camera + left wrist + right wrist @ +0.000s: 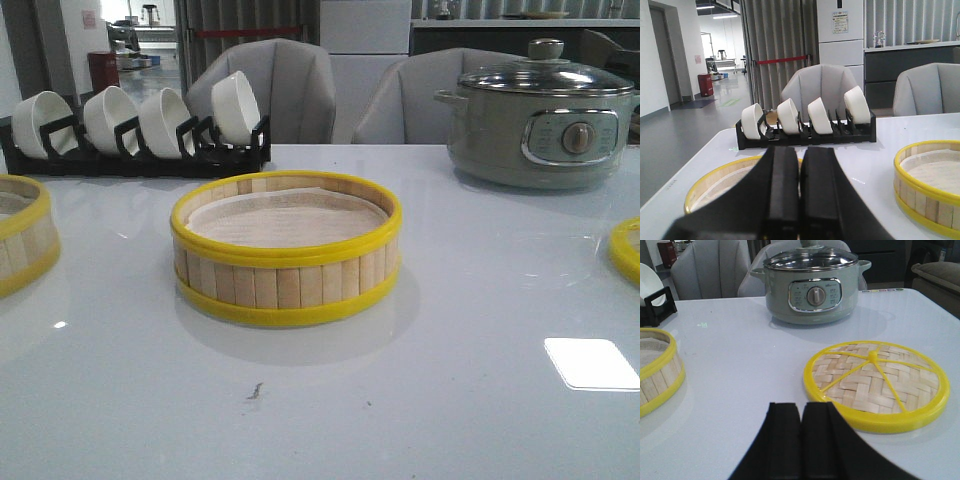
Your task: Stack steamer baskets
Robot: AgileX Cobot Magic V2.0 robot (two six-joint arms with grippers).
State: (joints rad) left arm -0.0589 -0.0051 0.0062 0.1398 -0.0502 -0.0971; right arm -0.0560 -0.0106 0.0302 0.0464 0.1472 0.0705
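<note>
One steamer basket (286, 248) with pale slats, yellow rims and a pale liner sits in the middle of the white table; it also shows in the left wrist view (930, 187) and the right wrist view (655, 372). A second steamer basket (22, 243) sits at the table's left edge, right under my left gripper (800, 155) in the left wrist view (715, 182). My left gripper is shut and empty. My right gripper (802, 410) is shut and empty, beside a flat woven lid with a yellow rim (875, 385). Neither gripper shows in the front view.
A black rack of white bowls (135, 125) stands at the back left. A grey-green electric pot with a glass lid (540, 120) stands at the back right. The lid's edge (627, 248) shows at the right. Grey chairs stand behind the table.
</note>
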